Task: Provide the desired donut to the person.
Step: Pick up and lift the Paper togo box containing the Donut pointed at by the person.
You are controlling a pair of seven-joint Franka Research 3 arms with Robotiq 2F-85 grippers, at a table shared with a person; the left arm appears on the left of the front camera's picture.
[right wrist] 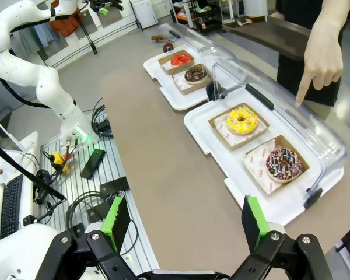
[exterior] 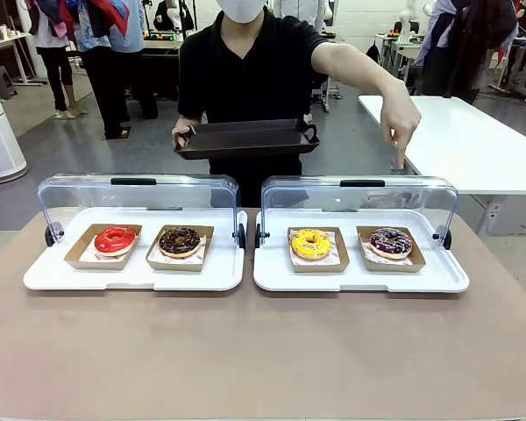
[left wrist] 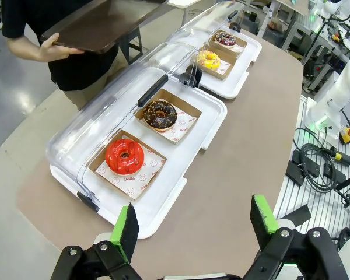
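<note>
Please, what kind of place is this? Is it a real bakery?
Probably not a shop but a robotics lab staged as a donut counter. Two lidded display trays of donuts sit on a plain table, a white robot arm stands beside loose cables, and white work tables stand behind.

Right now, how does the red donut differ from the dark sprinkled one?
The red donut has a plain glossy glaze; the dark sprinkled donut is dotted with coloured sprinkles. The red donut lies in the left white tray, the dark one in the right white tray, near the person's pointing hand. Both sit in brown cardboard boats.
</note>
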